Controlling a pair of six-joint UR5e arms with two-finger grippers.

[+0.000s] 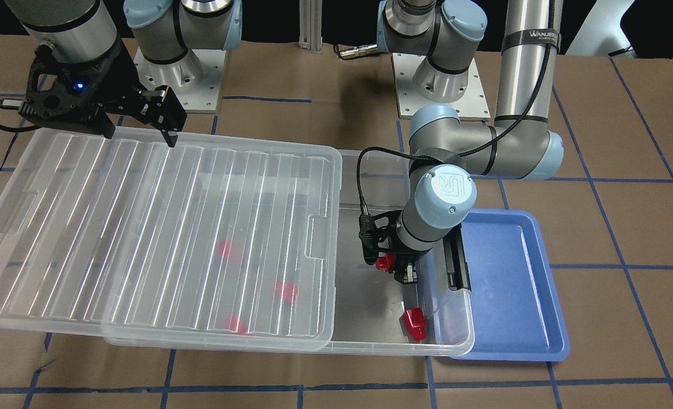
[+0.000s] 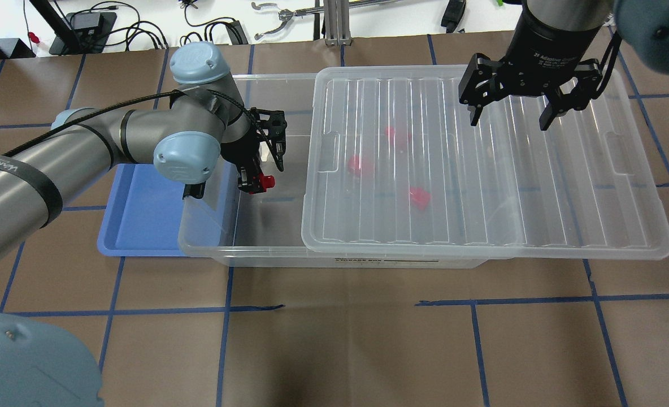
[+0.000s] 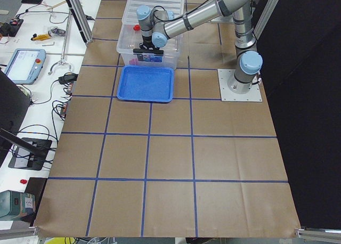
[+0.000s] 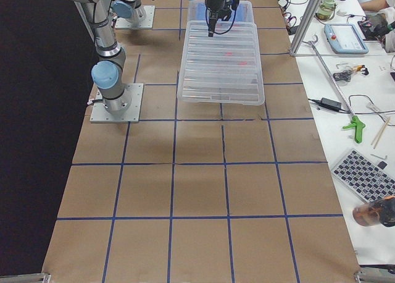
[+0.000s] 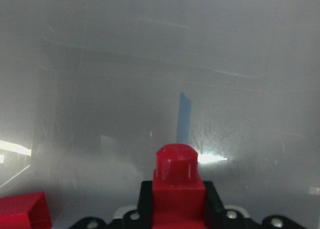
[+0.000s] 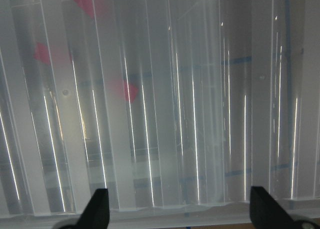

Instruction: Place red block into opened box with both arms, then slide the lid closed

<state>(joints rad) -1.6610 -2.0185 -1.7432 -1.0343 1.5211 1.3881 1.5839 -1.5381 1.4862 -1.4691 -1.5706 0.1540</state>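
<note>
left fingers point(image 2: 248, 180): black pair on the silver left arm point(image 2: 86, 147), closed tight on the small glossy red plastic block with a round knob point(image 2: 266, 181), knob pointing outward past the tips.
held block's place: within the uncovered end of the large shallow clear-plastic box point(image 2: 368, 261), toward the robot's left; contact with the box floor not clear from any view.
right fingers point(image 2: 474, 116): black pair on the right arm point(image 2: 555, 22), spread wide, gripping nothing, hanging over the right-hand part of the lid.
lid: large flat translucent ribbed plastic lid point(image 2: 481, 186) lying on the box, pushed toward the robot's right, overhanging that end and leaving the left end open.
loose blocks: one more red block point(image 1: 415, 325) lying on the box floor in the open end, near the corner by the tray; three others point(image 1: 285, 291) seen blurred and pink through the lid, apart from one another.
latch: black bar point(image 1: 456, 262) at the open short end of the box, just beside the left arm's wrist.
tray: shallow blue plastic tray point(image 1: 512, 284) at the box's left end, its near side overlapped by the box's rim.
desk: brown paper-covered surface point(image 2: 368, 339) with a grid of blue tape lines, carrying box and tray.
</note>
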